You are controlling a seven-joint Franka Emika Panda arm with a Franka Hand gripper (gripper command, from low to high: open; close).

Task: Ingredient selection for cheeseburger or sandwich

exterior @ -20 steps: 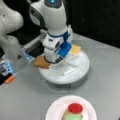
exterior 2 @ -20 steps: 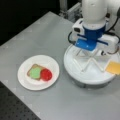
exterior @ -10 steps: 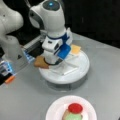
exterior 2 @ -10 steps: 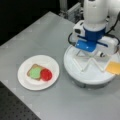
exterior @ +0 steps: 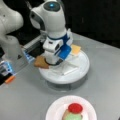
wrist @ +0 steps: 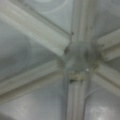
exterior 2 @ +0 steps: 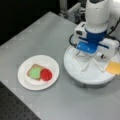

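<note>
My gripper hangs low over the middle of the white divided tray; its fingertips are hidden behind the hand. The wrist view shows only the tray's centre hub and ribs, close up. A tan toast square lies at the tray's left edge beside the gripper. A yellow-orange cheese square lies on the tray's far side. On the white paper plate sits the sandwich: a toast square with green lettuce and a red tomato disc.
The arm's grey base stands at a front view's left, with a small orange piece on the table by it. A black perforated mat borders the table at a front view's bottom left.
</note>
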